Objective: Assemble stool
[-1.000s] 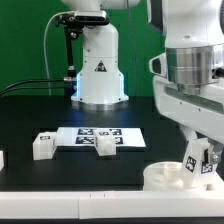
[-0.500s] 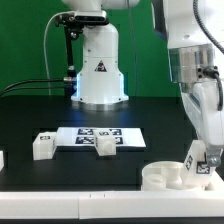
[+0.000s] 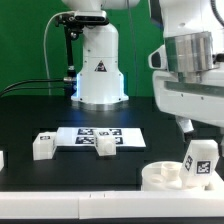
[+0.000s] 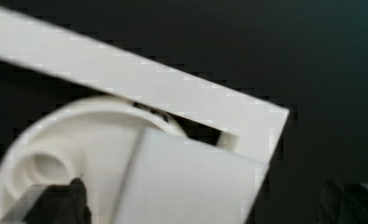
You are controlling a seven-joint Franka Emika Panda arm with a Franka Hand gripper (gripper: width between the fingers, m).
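The stool's round white seat [image 3: 160, 176] lies at the front on the exterior view's right. One tagged white leg [image 3: 200, 161] stands upright on it. My gripper [image 3: 197, 128] hangs just above that leg, open and holding nothing. In the wrist view the leg [image 4: 190, 180] fills the space between my spread fingers [image 4: 56, 200] without being gripped. The seat [image 4: 56, 150] shows beside it, with a socket hole. Two loose legs, one [image 3: 42, 145] and another [image 3: 103, 146], lie at the exterior view's left.
The marker board [image 3: 97, 134] lies flat mid-table, behind the second loose leg. A straight white bar [image 4: 145, 75] runs close past the seat in the wrist view. A small white part [image 3: 2, 158] sits at the exterior view's left edge. The robot base [image 3: 98, 70] stands behind.
My gripper was shut on the leg down at the seat. It has opened, let go and lifted off. The leg stays standing on the seat.
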